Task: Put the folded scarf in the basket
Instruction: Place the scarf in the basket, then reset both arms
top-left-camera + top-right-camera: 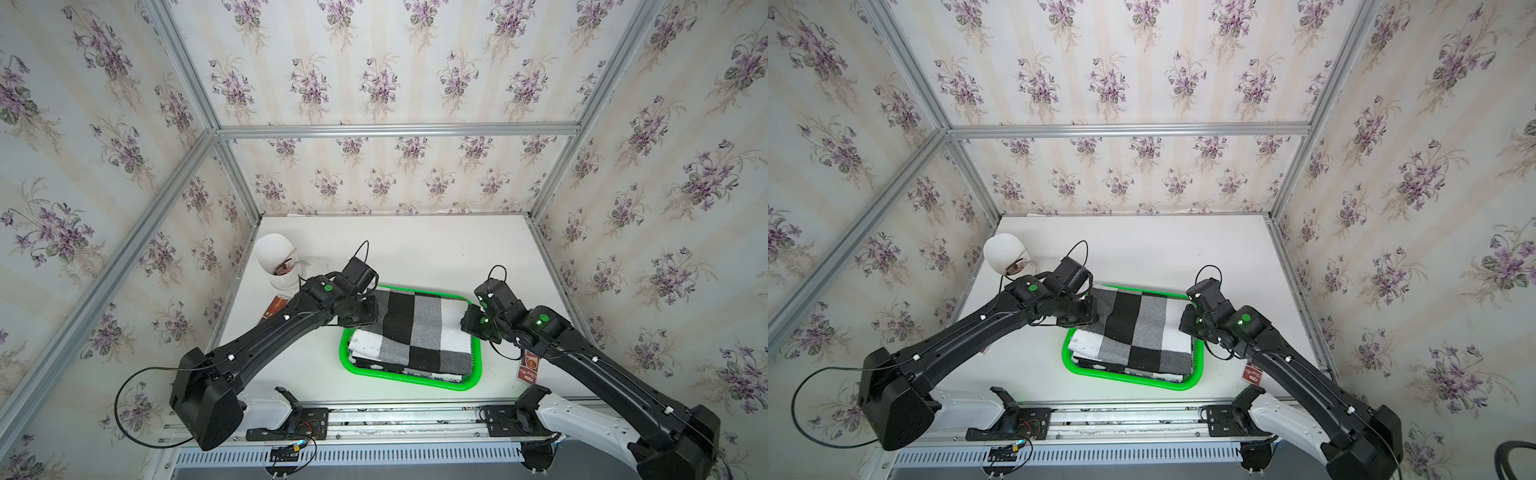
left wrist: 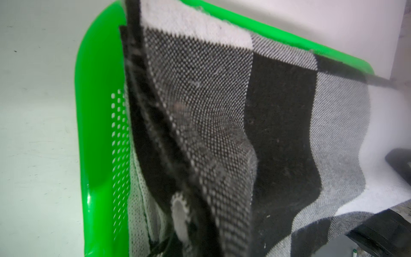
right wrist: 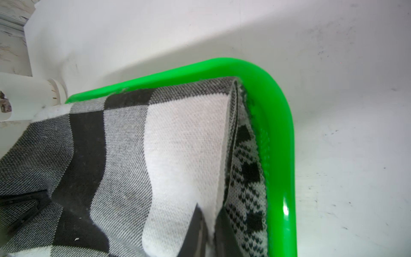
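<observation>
On the white counter a white cup holding a fork stands near the far left corner, a reddish-brown packet lies just before it, and a similar packet lies toward the right edge, within flowered walls.

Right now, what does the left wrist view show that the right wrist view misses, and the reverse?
Only the left wrist view: the perforated wall of the basket, and the scarf bunched up at a dark grey square. Only the right wrist view: the white cup outside the basket, and the right pincer shut on a white fold of the scarf. Both: the green rim, the checked scarf inside it, the white table.
</observation>
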Robot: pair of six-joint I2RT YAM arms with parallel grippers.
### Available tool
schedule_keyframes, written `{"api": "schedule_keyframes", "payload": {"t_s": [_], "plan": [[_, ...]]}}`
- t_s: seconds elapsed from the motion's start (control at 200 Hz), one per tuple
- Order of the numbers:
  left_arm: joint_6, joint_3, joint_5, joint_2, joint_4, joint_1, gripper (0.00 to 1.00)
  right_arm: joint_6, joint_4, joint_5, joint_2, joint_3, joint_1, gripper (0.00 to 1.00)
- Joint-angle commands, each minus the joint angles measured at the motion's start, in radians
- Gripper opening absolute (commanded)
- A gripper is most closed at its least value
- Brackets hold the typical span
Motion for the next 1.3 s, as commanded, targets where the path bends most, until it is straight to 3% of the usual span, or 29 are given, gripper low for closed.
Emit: {"api": "schedule_keyframes", "payload": {"t_s": [0.0, 0.375, 0.46, 0.495, 0.544, 0.599, 0.759, 0.869, 1.044, 1.124, 1.179, 1.249, 1.294], "plan": [[0.006, -0.024, -0.053, 0.022, 0.021, -0.002, 0.0, -0.005, 0.029, 0.07, 0.017, -0.033, -0.001, 0.0], [-0.003, -0.1, -0.159, 0.091, 0.071, -0.024, 0.02, 0.007, 0.116, 0.078, 0.1, -0.114, -0.001, 0.0], [-0.002, -0.092, -0.179, 0.094, 0.059, -0.032, 0.09, 0.015, 0.108, 0.087, 0.1, -0.12, -0.001, 0.0], [-0.004, -0.08, -0.198, 0.093, 0.038, -0.036, 0.19, 0.018, 0.099, 0.092, 0.098, -0.117, -0.001, 0.0], [-0.012, -0.055, -0.237, 0.078, 0.005, -0.048, 0.44, 0.016, 0.092, 0.094, 0.087, -0.109, -0.001, 0.18], [-0.015, -0.028, -0.279, 0.033, -0.024, -0.065, 0.62, 0.013, 0.076, 0.103, 0.06, -0.093, 0.001, 0.4], [-0.017, 0.08, -0.334, -0.066, -0.112, -0.077, 1.0, -0.004, -0.022, 0.164, -0.008, 0.047, 0.0, 0.98], [-0.017, 0.187, -0.423, -0.125, -0.191, -0.074, 0.99, -0.038, -0.064, 0.23, -0.009, 0.188, -0.001, 1.0], [0.144, 0.26, -0.758, -0.217, -0.213, -0.071, 0.99, -0.222, 0.052, 0.475, 0.025, 0.336, 0.0, 1.0], [0.263, 0.209, -0.898, -0.252, -0.133, -0.071, 0.99, -0.242, 0.17, 0.681, -0.01, 0.288, 0.0, 1.0], [0.231, 0.162, -1.095, -0.259, -0.111, -0.07, 0.99, -0.338, 0.339, 0.761, -0.047, 0.215, -0.006, 1.0], [0.196, 0.122, -1.184, -0.263, -0.109, -0.019, 0.99, -0.542, 0.604, 0.749, -0.095, 0.078, -0.038, 1.0], [0.31, 0.029, -1.174, -0.282, 0.042, 0.027, 0.99, -0.63, 0.774, 0.7, -0.109, -0.032, -0.078, 1.0]]}}
